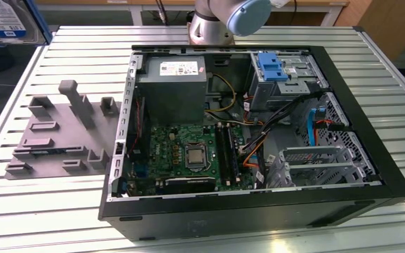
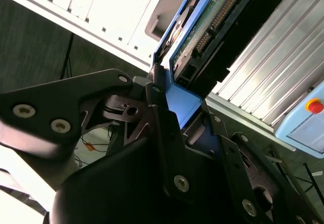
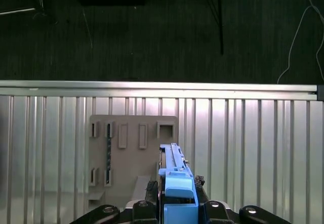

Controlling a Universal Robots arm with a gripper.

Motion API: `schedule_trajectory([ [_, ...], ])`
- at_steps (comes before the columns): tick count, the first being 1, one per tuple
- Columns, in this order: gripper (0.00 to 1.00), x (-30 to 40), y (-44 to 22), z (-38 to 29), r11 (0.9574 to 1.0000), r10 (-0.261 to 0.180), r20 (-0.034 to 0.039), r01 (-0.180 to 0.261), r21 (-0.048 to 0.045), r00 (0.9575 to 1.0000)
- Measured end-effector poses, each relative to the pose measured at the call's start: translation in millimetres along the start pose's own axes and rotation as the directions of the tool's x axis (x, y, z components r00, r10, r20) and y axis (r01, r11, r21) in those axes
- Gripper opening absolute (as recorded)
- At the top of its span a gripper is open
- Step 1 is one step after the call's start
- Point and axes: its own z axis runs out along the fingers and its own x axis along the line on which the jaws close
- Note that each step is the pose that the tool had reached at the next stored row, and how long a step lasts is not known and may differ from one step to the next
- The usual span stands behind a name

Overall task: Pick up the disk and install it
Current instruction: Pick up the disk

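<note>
Claw (image 3: 175, 196) clamps the disk (image 3: 173, 163) edge-on above the slatted metal tabletop (image 3: 253, 148), dark floor (image 3: 152, 32) beyond. Open computer case (image 1: 259, 213) on it holds a motherboard (image 1: 181, 153) and power supply (image 1: 171, 87).

1 disk (image 3: 175, 181), 1 PC (image 1: 259, 213), 1 jig (image 1: 55, 132)

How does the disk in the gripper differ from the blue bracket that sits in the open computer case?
The disk is clamped in the gripper, outside the case; the blue bracket sits inside the case. The disk shows a dark body and a green circuit board between its blue rails; the bracket is bare plastic with no drive in it. Both have blue plastic parts.
</note>
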Motion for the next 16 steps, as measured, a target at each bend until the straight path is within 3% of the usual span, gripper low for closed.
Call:
schedule_trajectory([
  [16, 0.36, 0.0, -11.3, 0.0, 1.0, 0.0, 0.0001, 0.0, 0.0001, 1.0],
])
